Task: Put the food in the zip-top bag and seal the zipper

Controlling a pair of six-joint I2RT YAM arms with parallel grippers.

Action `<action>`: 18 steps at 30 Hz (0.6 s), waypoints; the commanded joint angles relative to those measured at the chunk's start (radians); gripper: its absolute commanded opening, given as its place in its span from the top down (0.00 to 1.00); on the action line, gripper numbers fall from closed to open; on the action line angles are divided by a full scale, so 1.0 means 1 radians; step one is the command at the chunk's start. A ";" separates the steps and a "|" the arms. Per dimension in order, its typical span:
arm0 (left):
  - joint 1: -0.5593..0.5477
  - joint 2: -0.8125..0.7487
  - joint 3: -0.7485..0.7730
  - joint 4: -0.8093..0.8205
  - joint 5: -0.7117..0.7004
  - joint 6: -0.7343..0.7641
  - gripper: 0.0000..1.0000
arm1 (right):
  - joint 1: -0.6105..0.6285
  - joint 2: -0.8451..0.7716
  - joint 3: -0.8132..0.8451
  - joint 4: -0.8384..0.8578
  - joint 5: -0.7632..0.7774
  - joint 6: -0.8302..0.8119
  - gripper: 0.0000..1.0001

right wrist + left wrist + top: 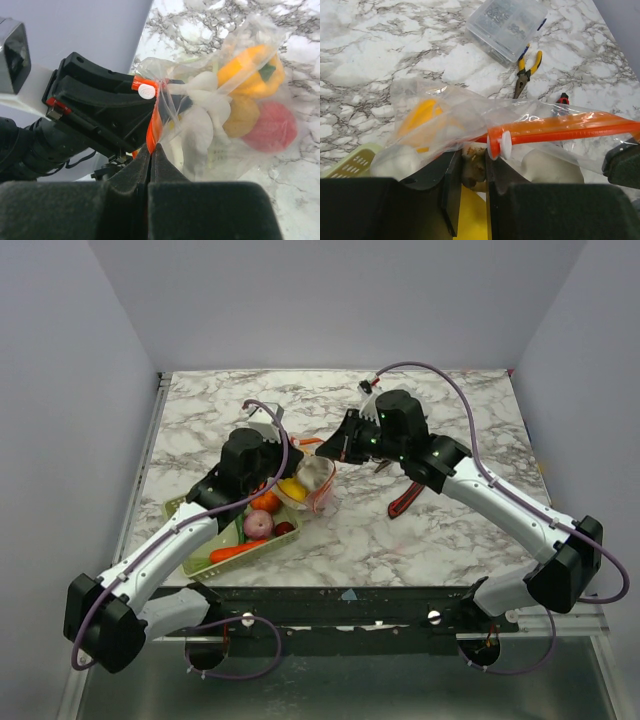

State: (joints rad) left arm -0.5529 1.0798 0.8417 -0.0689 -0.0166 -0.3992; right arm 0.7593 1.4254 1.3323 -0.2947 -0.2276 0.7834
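Nearest the arm bases, a pale green plastic mesh basket (205, 568) is seen on the white marbled surface (440, 540). Toy food is seen lying in it: a long orange carrot (236, 552), a round pink-and-white piece (258, 524) and a glossy orange piece (265, 502). Just past the basket's far corner, a transparent, floppy plastic zip-top bag (318, 480) is seen between the two arms. The left claw (471, 164) is reaching into the bag's mouth with a yellow piece of food, right beside the small white slider (506, 145) at that end of the thin red-orange zipper strip (560, 130). The right claw (150, 152) is pressed together on the same strip further along, with the strip caught between its fingers. Inside the bag, a yellow-orange toy pepper (250, 70), white pieces (210, 102) and a round red piece (272, 127) are made out through the plastic. Whether the bag's bottom touches the surface cannot be told. Off to the right, a red-and-black utility knife (403, 502) is seen lying beside the right arm. Further off, yellow-handled pliers (526, 72) are spotted, and beyond them a clear plastic box of small parts (507, 25).
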 commanded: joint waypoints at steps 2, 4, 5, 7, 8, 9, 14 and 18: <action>0.010 0.073 0.103 -0.199 -0.023 -0.076 1.00 | 0.003 -0.007 0.090 -0.063 0.028 -0.076 1.00; 0.008 0.066 0.108 -0.203 -0.013 -0.103 1.00 | 0.002 -0.005 0.093 -0.063 0.028 -0.083 1.00; 0.009 0.061 0.106 -0.187 0.025 -0.098 0.97 | 0.003 -0.007 0.092 -0.063 0.043 -0.080 1.00; 0.001 0.053 0.114 -0.171 0.109 -0.094 0.82 | 0.003 -0.004 0.090 -0.052 0.059 -0.075 1.00; -0.007 0.055 0.125 -0.172 0.155 -0.099 0.69 | 0.003 -0.001 0.088 -0.047 0.068 -0.069 1.00; -0.010 0.061 0.135 -0.173 0.204 -0.109 0.58 | 0.003 0.006 0.085 -0.042 0.083 -0.061 1.00; -0.009 0.057 0.163 -0.197 0.464 -0.153 0.27 | -0.030 0.023 0.057 -0.033 0.124 -0.062 1.00; -0.003 -0.027 0.199 -0.300 0.484 -0.102 0.23 | -0.067 -0.001 0.022 -0.035 0.114 -0.070 1.00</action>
State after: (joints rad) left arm -0.5587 1.1385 0.9802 -0.2581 0.3416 -0.5282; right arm 0.7277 1.4448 1.3716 -0.3519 -0.1417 0.7242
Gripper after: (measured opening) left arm 0.748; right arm 0.005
